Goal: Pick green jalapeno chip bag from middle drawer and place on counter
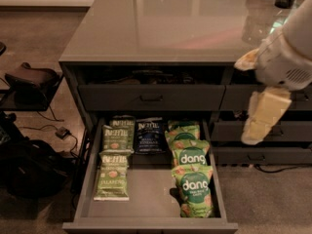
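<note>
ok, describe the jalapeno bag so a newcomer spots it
Under the counter, left of the gripper, look in the open middle drawer. Frontmost on its left: the green jalapeno chip bag, lettered JALAPENO, unlike the dang pouches right or dark-blue bag behind.

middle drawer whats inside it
Green jalapeno chip bag front left, two more green Kettle bags behind, a blue Kettle bag, four dang pouches partly covering each other. Gripper hangs right, outside the drawer.

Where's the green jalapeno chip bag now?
The green jalapeno chip bag lies front-left in the open middle drawer, left of the dang pouches; the gripper hangs at right, outside it.
</note>
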### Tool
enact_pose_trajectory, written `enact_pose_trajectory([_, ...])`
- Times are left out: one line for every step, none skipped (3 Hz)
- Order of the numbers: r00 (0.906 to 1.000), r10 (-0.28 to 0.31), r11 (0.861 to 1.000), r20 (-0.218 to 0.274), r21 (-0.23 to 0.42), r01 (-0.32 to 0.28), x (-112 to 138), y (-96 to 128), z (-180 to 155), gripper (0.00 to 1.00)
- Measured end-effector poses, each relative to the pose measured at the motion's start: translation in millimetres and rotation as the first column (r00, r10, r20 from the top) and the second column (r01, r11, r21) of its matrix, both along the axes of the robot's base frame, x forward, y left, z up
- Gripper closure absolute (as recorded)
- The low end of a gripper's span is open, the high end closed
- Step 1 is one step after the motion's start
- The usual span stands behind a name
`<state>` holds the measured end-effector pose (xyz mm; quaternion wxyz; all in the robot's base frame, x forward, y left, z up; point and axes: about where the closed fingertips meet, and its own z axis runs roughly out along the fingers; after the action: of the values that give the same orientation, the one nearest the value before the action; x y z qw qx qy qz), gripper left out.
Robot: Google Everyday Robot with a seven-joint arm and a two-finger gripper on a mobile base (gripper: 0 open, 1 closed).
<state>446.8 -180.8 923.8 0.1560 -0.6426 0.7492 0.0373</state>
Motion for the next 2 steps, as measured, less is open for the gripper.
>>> enact_pose_trajectory([0.9882,0.108,0.983,-0.108,0.163,-0.090,9.3,41.1,-73.3,0.00])
enact_pose_trajectory([0.9784,0.153,0.944,-0.139,0.312,-0.104,26.7,72.6,-137.1,0.00])
